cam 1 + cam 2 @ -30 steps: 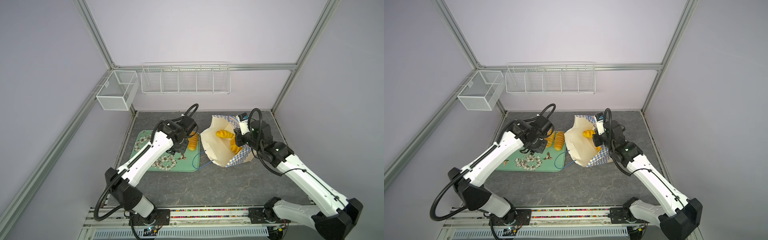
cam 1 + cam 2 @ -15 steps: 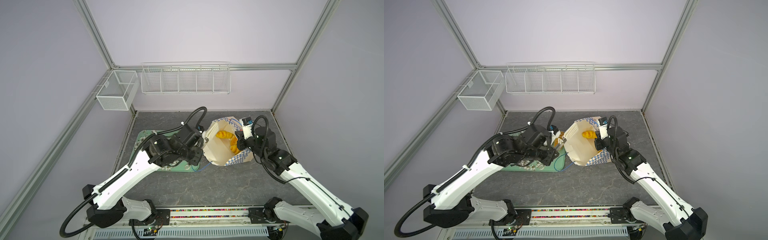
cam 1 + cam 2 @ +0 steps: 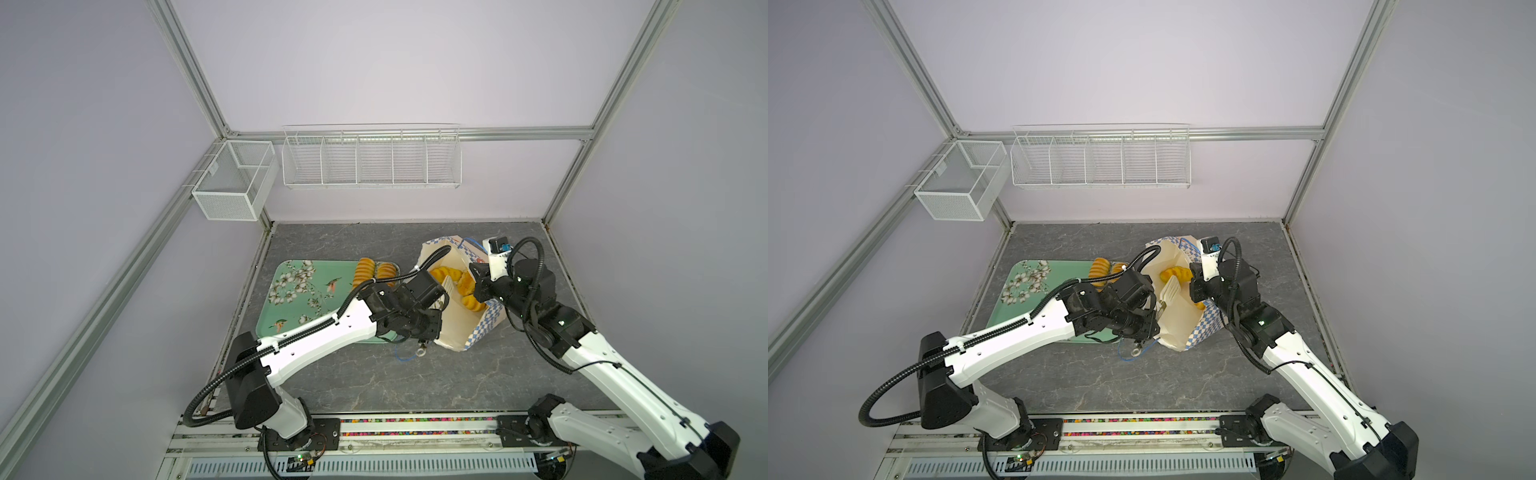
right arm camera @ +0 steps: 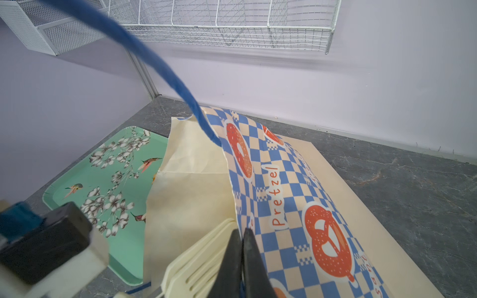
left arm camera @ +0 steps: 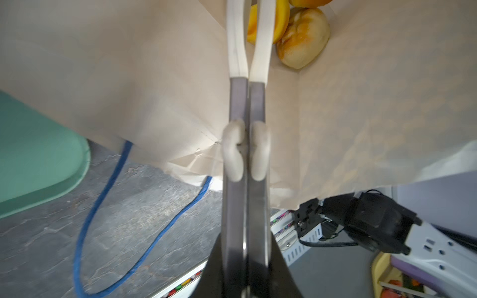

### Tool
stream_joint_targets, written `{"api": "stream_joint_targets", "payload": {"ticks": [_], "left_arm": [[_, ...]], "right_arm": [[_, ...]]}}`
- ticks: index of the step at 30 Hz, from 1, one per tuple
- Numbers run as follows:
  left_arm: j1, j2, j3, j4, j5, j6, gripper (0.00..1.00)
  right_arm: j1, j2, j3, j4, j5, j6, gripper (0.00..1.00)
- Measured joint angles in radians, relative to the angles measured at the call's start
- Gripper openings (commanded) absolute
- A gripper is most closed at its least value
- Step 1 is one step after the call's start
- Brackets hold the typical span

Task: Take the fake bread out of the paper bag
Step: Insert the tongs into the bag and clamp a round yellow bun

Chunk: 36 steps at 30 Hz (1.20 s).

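Two arms meet at one bag.

- Grey stone-look bench (image 3: 353,386). A mint floral tray (image 3: 291,316) lies on its left half, close to the left edge.
- Paper bag (image 3: 457,328), cream with a blue check band, sits just right of the tray and right of the bench's middle. It is tilted, with the mouth gaping and the inside visible in both top views.
- Left gripper (image 3: 1170,291) reaches into the bag's mouth with pale-tipped metal tongs squeezed nearly shut. The tips are near the bread, but I cannot tell whether they touch it.
- Right gripper (image 4: 240,240) is clamped on the bag's checked rim, on the side toward the bench's right edge.
- Fake bread (image 5: 302,38): several golden pieces lie deep in the bag (image 3: 446,274).
- Two ribbed loaves (image 3: 365,268) lie side by side at the tray's far right corner, beside the bag.
- A blue cord handle (image 5: 103,193) loops onto the bench below the bag's near rim.
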<state>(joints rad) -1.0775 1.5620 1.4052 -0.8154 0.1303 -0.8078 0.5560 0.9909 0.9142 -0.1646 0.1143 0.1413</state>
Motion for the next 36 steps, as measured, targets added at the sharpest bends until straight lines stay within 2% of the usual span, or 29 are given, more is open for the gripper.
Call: {"api": "stream_joint_targets", "payload": {"ticks": [8,11,14,20,31,36], "left_arm": [[0.032,0.074,0.038,0.011,0.045,-0.031,0.27],[0.039,0.095,0.069,-0.026,0.049,0.014,0.28],[0.035,0.109,0.122,-0.084,-0.008,0.100,0.29],[0.026,0.100,0.129,-0.152,-0.110,0.294,0.28],[-0.084,0.103,0.134,-0.216,-0.274,0.661,0.28],[-0.088,0.122,0.134,-0.217,-0.351,0.798,0.29]], "right_arm": [[0.000,-0.012,-0.005,0.003,-0.027,-0.011,0.07],[0.000,-0.022,-0.007,0.001,-0.035,-0.027,0.07],[0.000,-0.038,-0.010,-0.008,-0.042,-0.045,0.07],[-0.011,-0.079,-0.012,-0.048,-0.058,-0.071,0.07],[-0.024,-0.148,-0.055,-0.068,-0.086,-0.083,0.07],[-0.024,-0.151,-0.055,-0.094,-0.102,-0.083,0.07]]}}
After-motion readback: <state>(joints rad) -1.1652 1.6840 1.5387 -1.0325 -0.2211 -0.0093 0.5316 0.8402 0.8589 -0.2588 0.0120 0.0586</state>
